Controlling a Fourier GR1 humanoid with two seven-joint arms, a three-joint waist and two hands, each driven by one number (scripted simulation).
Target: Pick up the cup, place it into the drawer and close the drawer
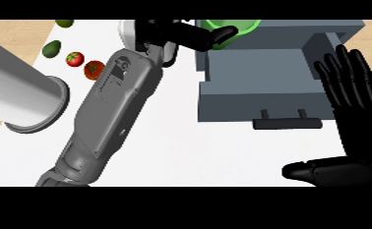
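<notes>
The green cup [243,26] shows at the top of the head view, above the back left corner of the open grey drawer [262,83]. My left hand [178,34] reaches up from the lower left and is shut on the cup, one dark finger lying across its rim and hiding its near side. The drawer stands pulled out from the grey cabinet [320,31], with its dark handle [287,123] facing me. My right hand [347,93] rests open at the right edge, fingers up, beside the drawer's right wall.
A large grey metal cylinder [29,98] lies at the left edge. Two tomatoes [85,64] and two green avocados [51,49] sit at the upper left. A white object [128,32] shows partly behind my left wrist.
</notes>
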